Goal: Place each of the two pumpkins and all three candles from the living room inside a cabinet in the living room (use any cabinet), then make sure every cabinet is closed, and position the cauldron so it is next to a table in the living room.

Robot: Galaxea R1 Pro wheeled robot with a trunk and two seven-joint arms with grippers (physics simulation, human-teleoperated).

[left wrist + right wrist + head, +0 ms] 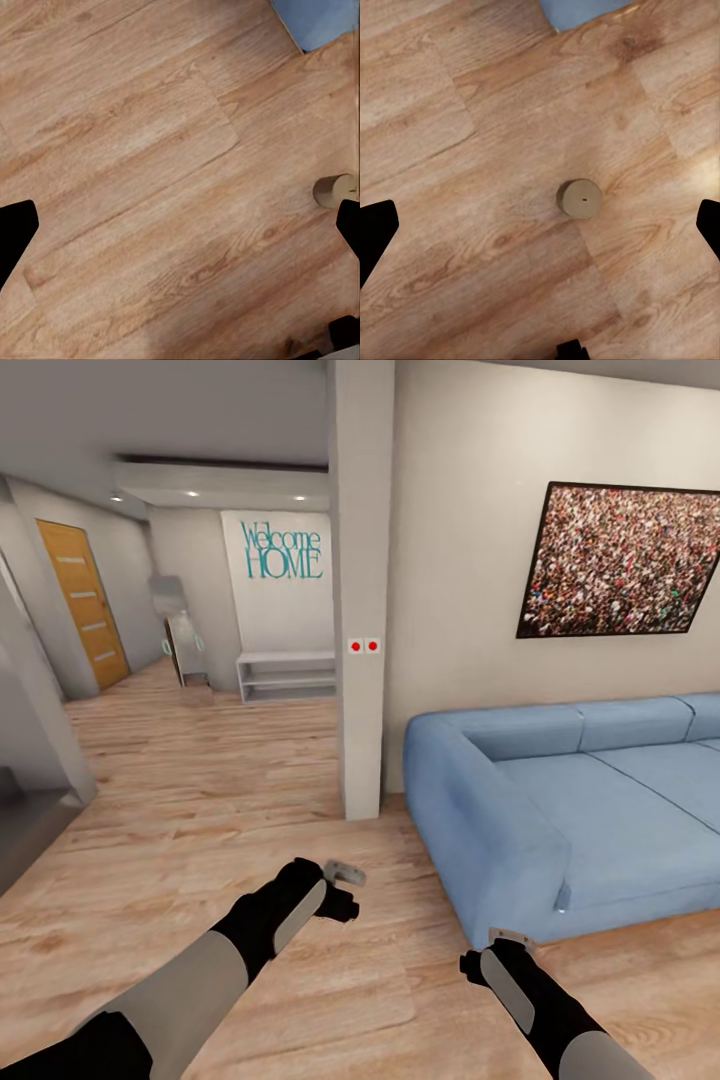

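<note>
A short tan candle [580, 199] stands upright on the light wood plank floor, seen from above in the right wrist view. My right gripper [540, 229] hovers over it, open, its black fingertips [375, 232] far apart on either side and nothing between them. In the left wrist view a candle [334, 190] shows close to one fingertip [349, 225] of my open, empty left gripper [180, 232]. In the head view both arms reach down over the floor, the left gripper [338, 895] and the right gripper [495, 958] near the sofa's corner. The pumpkins, cabinet, cauldron and table are out of view.
A blue sofa [560, 800] stands on the right, its corner close to my right arm. A white pillar [360, 610] rises straight ahead. Behind it a hallway holds a white shelf [287, 675] and an orange door [85, 605]. A dark step lies at the far left.
</note>
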